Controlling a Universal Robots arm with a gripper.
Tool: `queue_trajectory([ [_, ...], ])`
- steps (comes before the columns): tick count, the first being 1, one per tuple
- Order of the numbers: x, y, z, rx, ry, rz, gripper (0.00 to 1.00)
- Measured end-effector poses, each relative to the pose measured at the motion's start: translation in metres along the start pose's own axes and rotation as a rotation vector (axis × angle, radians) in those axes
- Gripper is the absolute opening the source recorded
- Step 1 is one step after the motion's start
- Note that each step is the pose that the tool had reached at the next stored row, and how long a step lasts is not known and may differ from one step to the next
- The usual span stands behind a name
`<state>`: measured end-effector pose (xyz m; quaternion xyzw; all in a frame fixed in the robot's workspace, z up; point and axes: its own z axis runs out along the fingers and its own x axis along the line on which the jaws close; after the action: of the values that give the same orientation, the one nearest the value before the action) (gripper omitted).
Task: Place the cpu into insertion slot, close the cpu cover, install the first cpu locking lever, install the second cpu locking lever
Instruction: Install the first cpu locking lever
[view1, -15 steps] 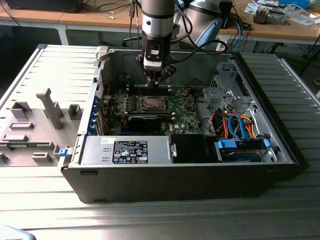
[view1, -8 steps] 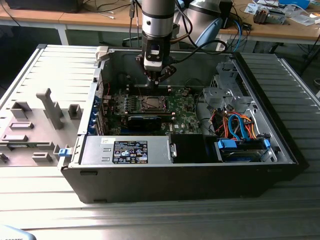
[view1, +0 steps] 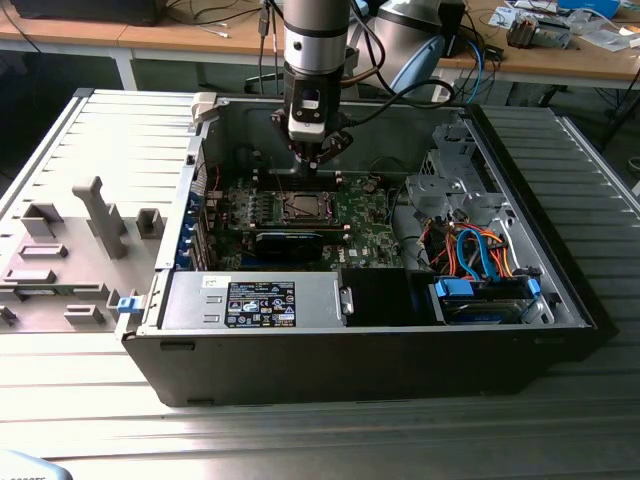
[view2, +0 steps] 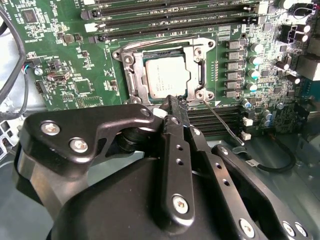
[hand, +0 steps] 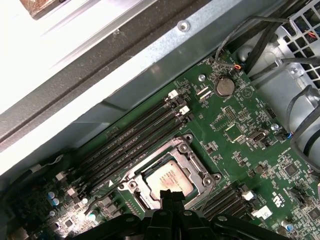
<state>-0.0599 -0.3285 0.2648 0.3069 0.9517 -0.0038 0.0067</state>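
Cpu (view2: 167, 75): small flat square with a dull silver-grey top and faint print. Lies level in the socket on the green board (view2: 75, 75), inside the open computer case (view1: 350, 350).

Cpu cover (view2: 131, 80): silvery frame with a cut-out centre. Appears to lie flat around the cpu.

Lever (view2: 222, 121): thin metal rod. Slants away from a socket corner, across black slots.

Fingers (view2: 172, 107): black, drawn together, with nothing visible between them. Tips in the air above the socket. Hide opposite edges of the socket in the two wrist views.

Memory slots (hand: 135, 140): long and black, just beside the socket.

Coin battery (hand: 224, 86): well apart from the socket.

Long black card (view1: 290, 242): near the socket.

Blue and orange cables (view1: 475, 250): toward the exterior view's right.

Ribbed metal surface (view1: 300, 440): carries the case.
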Motion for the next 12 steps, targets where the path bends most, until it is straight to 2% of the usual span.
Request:
queue_trajectory([
  [12, 0.0000, 0.0000, 0.0000, -0.0002, 0.0000, -0.011, 0.11],
])
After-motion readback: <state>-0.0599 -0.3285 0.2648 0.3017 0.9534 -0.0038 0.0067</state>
